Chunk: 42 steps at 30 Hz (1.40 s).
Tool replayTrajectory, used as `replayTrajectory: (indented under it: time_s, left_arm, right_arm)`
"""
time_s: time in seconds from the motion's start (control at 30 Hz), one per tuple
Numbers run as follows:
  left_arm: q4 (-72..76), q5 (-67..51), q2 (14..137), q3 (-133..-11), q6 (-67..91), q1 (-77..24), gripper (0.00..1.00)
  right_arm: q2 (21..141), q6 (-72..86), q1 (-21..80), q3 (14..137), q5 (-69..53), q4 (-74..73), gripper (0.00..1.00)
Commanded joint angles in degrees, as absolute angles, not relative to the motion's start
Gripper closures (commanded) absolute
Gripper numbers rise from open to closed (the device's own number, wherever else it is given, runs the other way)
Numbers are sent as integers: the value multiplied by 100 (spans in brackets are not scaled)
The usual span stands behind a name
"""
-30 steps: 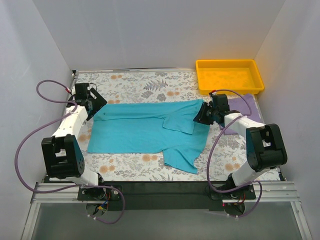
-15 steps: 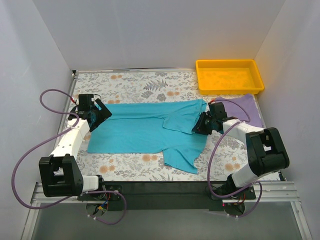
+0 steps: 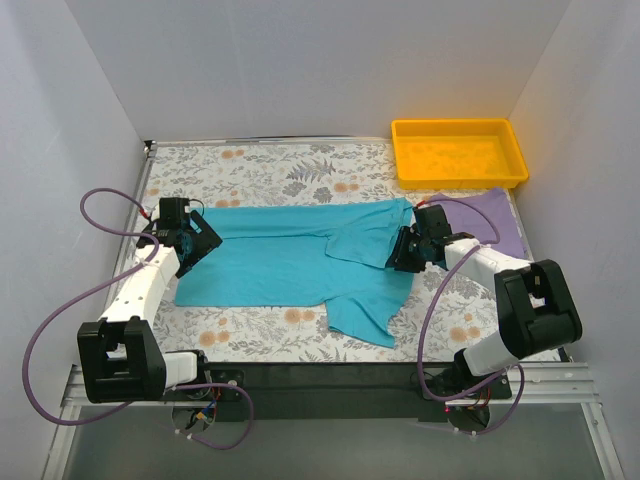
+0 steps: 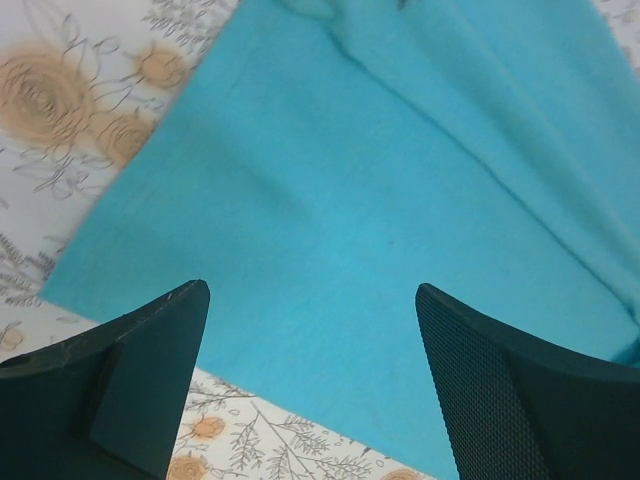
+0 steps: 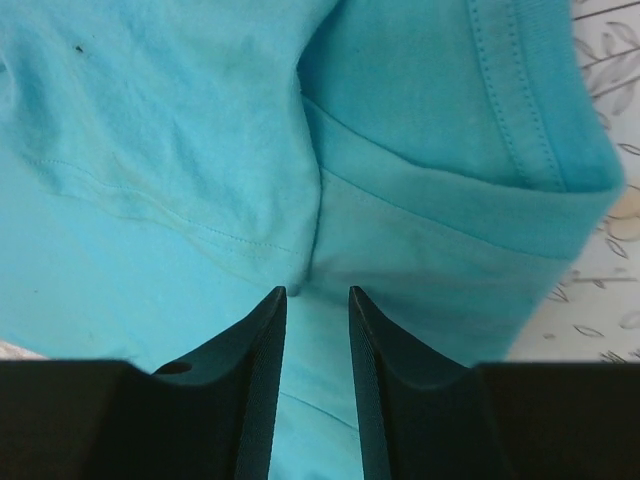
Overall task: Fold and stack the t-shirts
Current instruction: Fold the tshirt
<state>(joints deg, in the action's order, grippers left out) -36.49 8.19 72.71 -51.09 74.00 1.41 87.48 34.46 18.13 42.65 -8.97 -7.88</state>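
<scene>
A teal t-shirt point(image 3: 280, 262) lies spread across the floral table, one sleeve folded in over its right half. My left gripper point(image 3: 196, 246) hovers open over the shirt's left edge; in the left wrist view its fingers point(image 4: 140, 380) stand wide apart above flat teal cloth point(image 4: 330, 200), the gripper point(image 4: 312, 300) holding nothing. My right gripper point(image 3: 402, 250) sits low over the folded sleeve at the shirt's right end. The right wrist view shows the gripper point(image 5: 314, 295) narrowly open, teal fabric point(image 5: 200, 130) lying under the gap. A lavender t-shirt point(image 3: 500, 225) lies at the right, partly hidden by my right arm.
A yellow plastic tray point(image 3: 460, 178) stands at the back right corner. White walls close in the table on three sides. Floral tablecloth point(image 3: 280, 165) shows behind the teal shirt and along its front edge.
My left gripper has come nearer and lower over the shirt's left edge. My right gripper has dropped down and forward onto the folded sleeve. The shirts lie as before.
</scene>
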Motion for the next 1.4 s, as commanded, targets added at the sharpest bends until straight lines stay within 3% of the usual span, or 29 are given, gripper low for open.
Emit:
replayTrajectory:
  time_s: [0.0,0.13,0.27,0.47,0.77,1.0,1.37]
  left_arm:
    - [-4148,1318,7005,-4800,7750,298,21]
    - [-4692,1810,7066,-4755,8402,439,13]
    - [-4983,1881,7172,-4781,8832,492,13]
    - [-5352,2082,7216,-4545,9973,492,16]
    - [-4642,2250,7541,-4070,10362,589,19]
    - [-4043,2206,7866,-3858,10152,650,34]
    - [-3920,2320,8130,-3753,9906,668,70]
  right_arm:
    - [8262,2770,1828,4640,-379,-1536,66]
    - [8016,2198,1837,4886,-44,-2284,61]
    - [7875,1759,1846,5115,193,-2960,55]
    - [7787,1372,1837,5361,334,-3234,54]
    - [7708,1046,1837,5247,106,-3226,54]
    - [7541,1011,1837,5089,53,-3225,54]
    - [7331,914,1837,4922,-121,-3261,54]
